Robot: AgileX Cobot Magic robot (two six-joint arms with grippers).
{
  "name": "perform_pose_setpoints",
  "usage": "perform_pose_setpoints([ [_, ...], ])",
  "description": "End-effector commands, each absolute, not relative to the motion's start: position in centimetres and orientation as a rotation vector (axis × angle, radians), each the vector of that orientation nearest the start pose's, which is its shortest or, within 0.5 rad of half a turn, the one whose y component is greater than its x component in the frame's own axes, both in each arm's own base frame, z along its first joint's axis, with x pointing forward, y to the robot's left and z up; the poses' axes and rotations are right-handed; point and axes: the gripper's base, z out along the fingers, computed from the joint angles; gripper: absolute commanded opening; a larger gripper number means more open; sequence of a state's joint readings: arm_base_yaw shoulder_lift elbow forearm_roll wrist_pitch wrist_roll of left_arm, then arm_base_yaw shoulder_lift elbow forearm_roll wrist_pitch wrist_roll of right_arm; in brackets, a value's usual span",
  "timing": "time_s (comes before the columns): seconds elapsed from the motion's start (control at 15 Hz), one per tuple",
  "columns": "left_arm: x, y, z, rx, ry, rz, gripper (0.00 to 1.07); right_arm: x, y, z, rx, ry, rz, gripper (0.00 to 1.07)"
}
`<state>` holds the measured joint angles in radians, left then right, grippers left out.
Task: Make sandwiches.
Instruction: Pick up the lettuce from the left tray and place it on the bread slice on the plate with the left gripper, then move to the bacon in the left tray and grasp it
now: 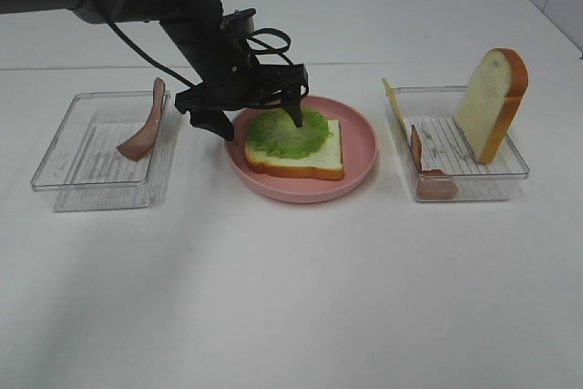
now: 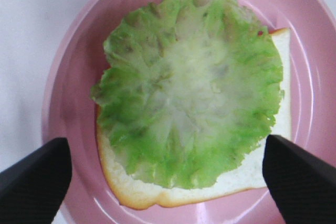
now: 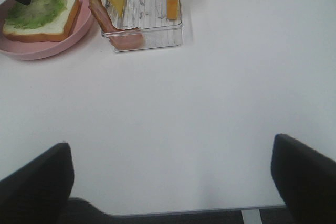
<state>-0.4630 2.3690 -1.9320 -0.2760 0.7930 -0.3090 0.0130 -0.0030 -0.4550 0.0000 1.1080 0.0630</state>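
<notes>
Pink plate [image 1: 357, 134] sits directly beneath the left gripper [image 1: 260, 125]. On it lies the half-built sandwich [image 1: 296, 148]: one white bread slice [image 1: 314, 163] flat on the plate, with a ruffled lettuce leaf [image 1: 287, 129] spread over it. The leaf is roughly centred on the bread, which I judge a sensible base, since a level layer gives the next filling something to rest on.

The left gripper's jaws stand wide apart, one finger to each side of the leaf, and they have hold of nothing. In the wrist view the fingertips [image 2: 37, 182] lie outside the lettuce's edges. Whether a tip grazes the leaf I cannot tell.

On this gripper's outer side, away from the other arm, a clear tray [image 1: 64, 161] holds a bacon strip [image 1: 146, 129] propped on edge against the wall nearest the plate. Stood up like that it offers two faces for fingers to close on.

Beyond the plate on the gripper's other side, a second clear tray [image 1: 510, 170] keeps its fillings the same way: an upright bread slice [image 1: 492, 102], a yellow cheese slice [image 1: 392, 97] against the plate-side wall, and a second bacon strip [image 1: 428, 179] slumped at that wall.

The right gripper [image 3: 169, 142] hovers over bare table [image 3: 210, 87], well short of that tray, with its jaws spread wide and empty. This is probably a waiting pose that leaves the plate free for the left arm.
</notes>
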Motion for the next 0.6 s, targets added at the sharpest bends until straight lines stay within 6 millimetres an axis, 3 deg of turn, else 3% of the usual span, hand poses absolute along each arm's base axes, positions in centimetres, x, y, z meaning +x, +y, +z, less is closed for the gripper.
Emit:
perform_pose_setpoints([
  [0.07, 44.7, -24.5, 18.0, 0.133, 2.779, -0.515, 0.91, -0.6, 0.0, 26.0, 0.050, 2.095, 0.042, 0.98],
  [0.13, 44.7, -24.5, 18.7, 0.161, 2.779, -0.510, 0.91, -0.6, 0.0, 26.0, 0.050, 2.095, 0.042, 0.98],
  [0.4, 44.1, -23.5, 25.9, 0.356, 2.753, -0.371, 0.91, -0.6, 0.0, 26.0, 0.050, 2.095, 0.042, 0.98],
  [0.6, 43.6, -22.2, 28.9, 0.371, 2.749, -0.235, 0.91, -0.6, 0.0, 26.0, 0.050, 2.095, 0.042, 0.98],
])
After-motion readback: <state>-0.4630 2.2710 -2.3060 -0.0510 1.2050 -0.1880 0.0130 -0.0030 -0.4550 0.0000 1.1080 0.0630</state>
